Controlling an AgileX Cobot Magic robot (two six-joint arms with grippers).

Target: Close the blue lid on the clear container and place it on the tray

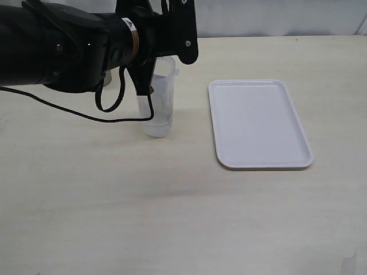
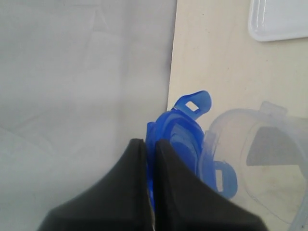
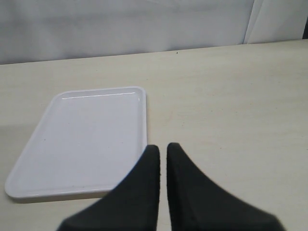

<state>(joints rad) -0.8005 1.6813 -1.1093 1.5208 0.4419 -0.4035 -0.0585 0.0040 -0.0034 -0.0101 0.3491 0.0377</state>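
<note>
— Blue lid (image 2: 175,139): can you see where it is from your side?
— Yes. It's pinched on edge between the jaws of the left gripper (image 2: 150,142). They're clamped hard on its rim, and most of the lid sticks out past the fingertips.
— And the clear container (image 1: 157,103)?
— Standing upright on the table (image 1: 172,217), mouth open, just past those same jaws. Seen from the wrist, the lid sits just beside the container's rim. One snap flap (image 2: 197,103) pokes free beyond the tips and another flap overlaps the rim. Whether lid and container actually touch, I can't tell.
— So the lid isn't seated.
— No. It's on edge next to the mouth, not flat over it.
— I can hardly make out that gripper from here.
— Same for me. The black arm (image 1: 57,46) hangs across the top of the container, and a black cable (image 1: 123,114) loops down in front of it.
— What about the other one?
— The right gripper (image 3: 162,147) has its jaws together with only a thin slit between them, gripping nothing. The tray (image 3: 82,139) lies flat on the table ahead of its fingertips and off to one side.
— And measured from the left jaws?
— The tray is well apart from them, beyond the container.
</note>
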